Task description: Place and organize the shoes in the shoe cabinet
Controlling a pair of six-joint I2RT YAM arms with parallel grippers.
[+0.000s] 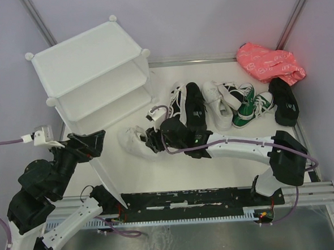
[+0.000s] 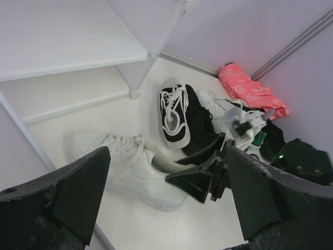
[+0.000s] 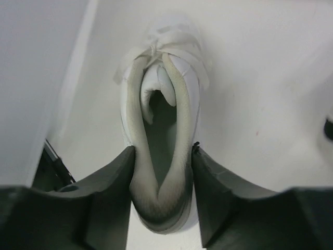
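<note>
Your right gripper point(image 3: 162, 151) is letting go of the heel of one white sneaker point(image 1: 133, 141), which lies on the table point(image 1: 158, 173) just before the single cabinet point(image 1: 89, 56). A second white sneaker point(image 1: 220, 107) lies beside two green sneakers point(image 1: 247, 111). Your left gripper point(image 1: 91, 144) has its jaws wide apart.

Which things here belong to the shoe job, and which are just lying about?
Job: cabinet; white sneaker at right gripper; black sneakers; second white sneaker; green sneakers; black shoe.
Lying about: pink bundle.
</note>
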